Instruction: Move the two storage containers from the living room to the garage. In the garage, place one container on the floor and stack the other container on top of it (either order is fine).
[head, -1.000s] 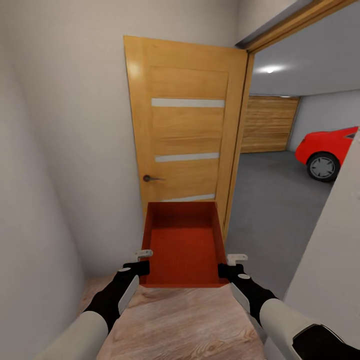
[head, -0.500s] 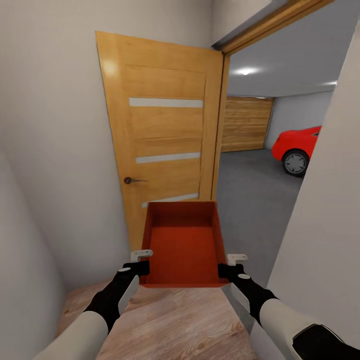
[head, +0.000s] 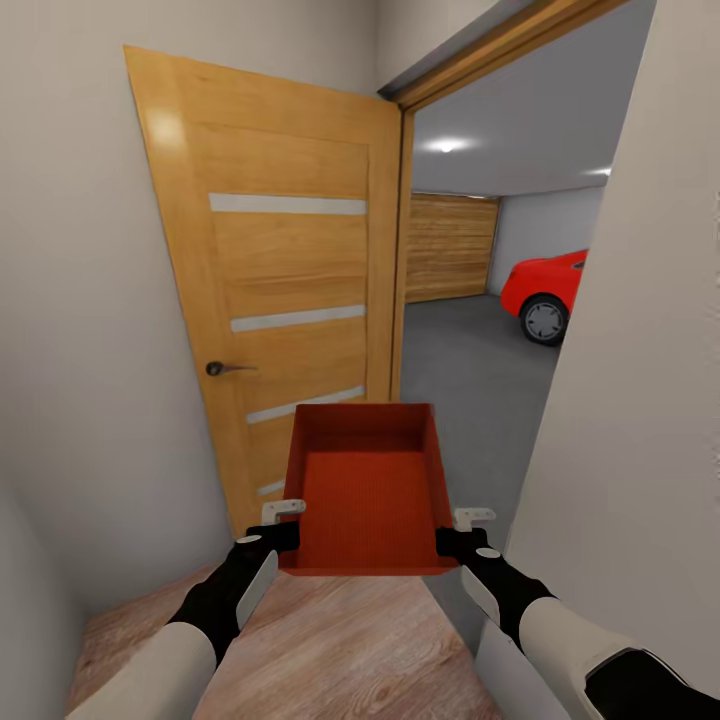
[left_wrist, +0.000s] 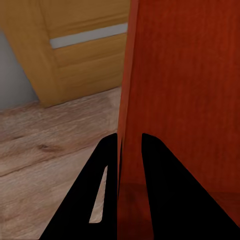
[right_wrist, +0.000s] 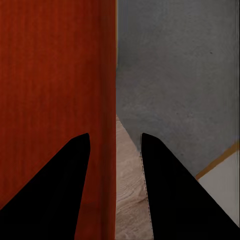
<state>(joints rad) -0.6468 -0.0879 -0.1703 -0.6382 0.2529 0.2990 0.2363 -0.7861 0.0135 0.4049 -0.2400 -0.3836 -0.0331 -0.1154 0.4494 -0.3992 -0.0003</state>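
Red-orange storage container held level in front of the open wooden door, above light plank flooring. Left claw clamped on its near left wall, right claw clamped on its near right wall. Past the door: garage floor, plank garage door, red car.

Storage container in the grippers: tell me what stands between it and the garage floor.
Nothing visible blocks the open doorway itself. The storage container, held by the left gripper and right gripper, points at the open wooden door; the garage floor lies to its right, through the doorway between the door and the white wall.
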